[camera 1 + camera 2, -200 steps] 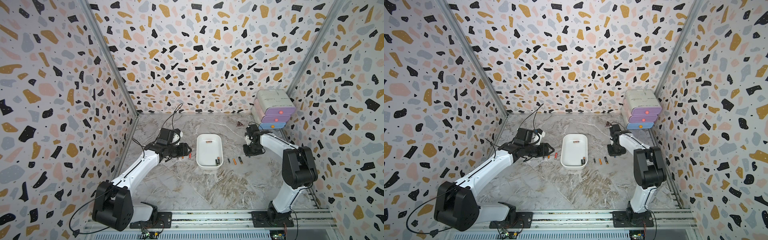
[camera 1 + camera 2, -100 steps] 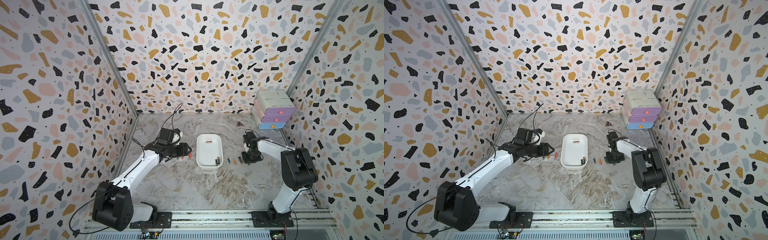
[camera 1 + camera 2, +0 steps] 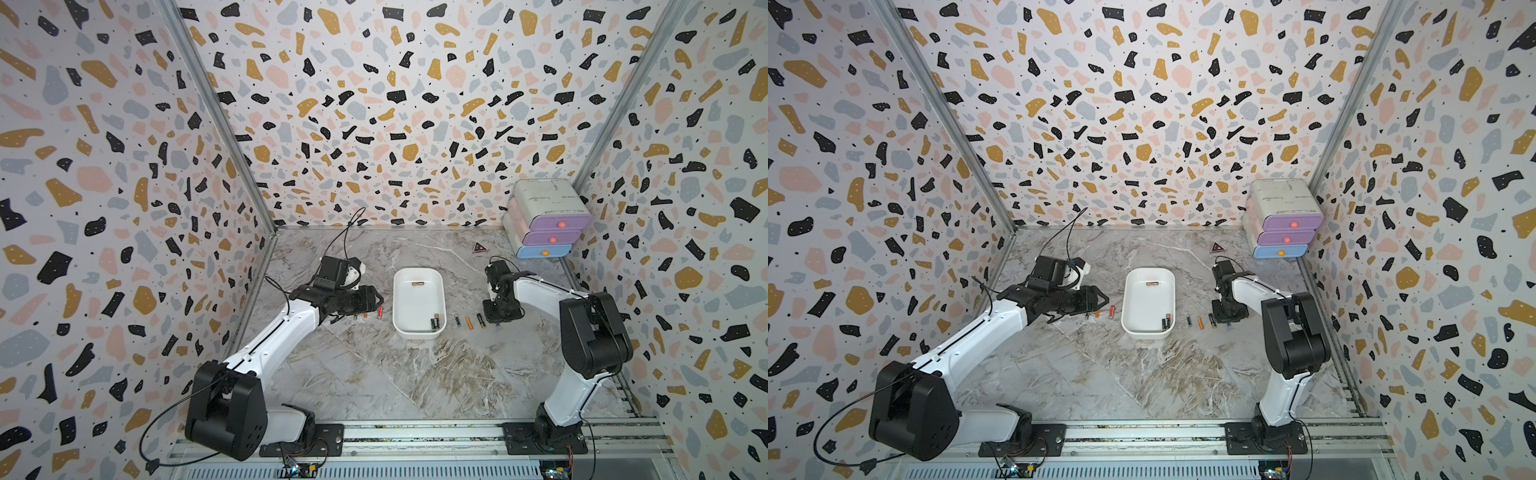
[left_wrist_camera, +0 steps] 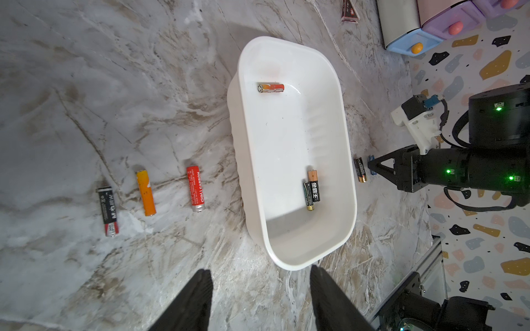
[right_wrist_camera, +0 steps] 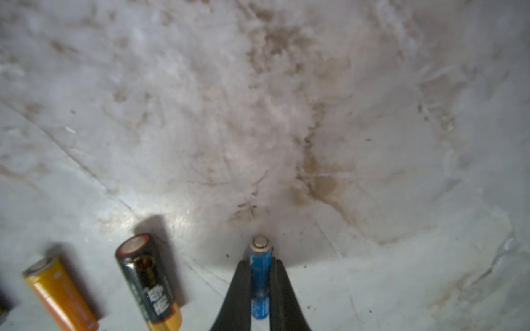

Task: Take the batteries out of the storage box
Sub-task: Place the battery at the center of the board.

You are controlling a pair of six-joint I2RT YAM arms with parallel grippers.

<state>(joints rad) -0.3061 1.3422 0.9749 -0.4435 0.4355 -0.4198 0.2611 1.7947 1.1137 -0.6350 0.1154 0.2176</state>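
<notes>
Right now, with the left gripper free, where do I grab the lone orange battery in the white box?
Grip the orange battery mid-body, descending from straight above. It lies flat and alone on the storage box floor, crosswise to the long walls, so close the jaws along the box's length, across its thin barrel.

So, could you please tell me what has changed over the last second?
The right gripper, shut on the blue battery, came forward and down toward the table at the end of the battery row. The left gripper, storage box and its three batteries stayed put.
</notes>
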